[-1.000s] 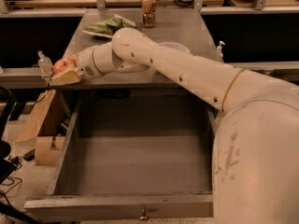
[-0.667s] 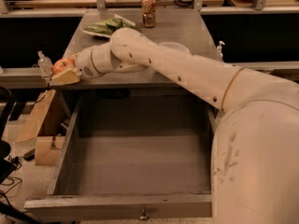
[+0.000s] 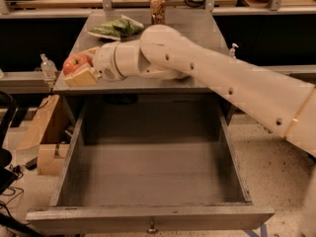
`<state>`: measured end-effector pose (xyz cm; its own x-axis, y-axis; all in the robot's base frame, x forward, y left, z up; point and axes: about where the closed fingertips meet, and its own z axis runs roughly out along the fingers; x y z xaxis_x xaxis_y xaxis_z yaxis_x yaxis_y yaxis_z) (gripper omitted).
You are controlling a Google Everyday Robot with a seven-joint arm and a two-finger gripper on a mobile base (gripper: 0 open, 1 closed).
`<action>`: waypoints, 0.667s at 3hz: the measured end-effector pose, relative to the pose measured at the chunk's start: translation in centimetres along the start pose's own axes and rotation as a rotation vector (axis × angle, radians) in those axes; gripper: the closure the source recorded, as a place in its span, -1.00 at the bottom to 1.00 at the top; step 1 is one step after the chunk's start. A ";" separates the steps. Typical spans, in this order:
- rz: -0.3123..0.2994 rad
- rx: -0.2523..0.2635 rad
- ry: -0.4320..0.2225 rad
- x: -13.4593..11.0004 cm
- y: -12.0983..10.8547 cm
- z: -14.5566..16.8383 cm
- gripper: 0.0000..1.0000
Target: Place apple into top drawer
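Observation:
The apple (image 3: 74, 63) is red-orange and sits between the tan fingers of my gripper (image 3: 81, 67) at the left front edge of the grey counter (image 3: 197, 31). The gripper is shut on the apple and holds it just above the counter's left corner. The top drawer (image 3: 148, 216) is pulled wide open below the counter, its grey inside bare, with a small metal knob (image 3: 152, 227) on its front panel. The apple is above and to the left of the drawer's back left corner.
A green chip bag (image 3: 116, 27) and a drink can (image 3: 157, 9) stand at the back of the counter. A clear bottle (image 3: 48, 68) sits on a shelf at left. Cardboard boxes (image 3: 42, 132) lie on the floor left of the drawer.
The gripper with the apple has moved slightly to the right and a little closer over the counter edge. The drawer has not moved.

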<state>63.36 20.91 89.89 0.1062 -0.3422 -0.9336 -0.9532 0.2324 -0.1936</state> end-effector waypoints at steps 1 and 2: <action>-0.022 0.010 0.000 -0.2 2.5 -4.3 1.00; 0.004 -0.015 0.069 3.5 5.0 -7.2 1.00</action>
<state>56.90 14.31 87.82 0.0830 -0.4032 -0.9114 -0.9577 0.2207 -0.1848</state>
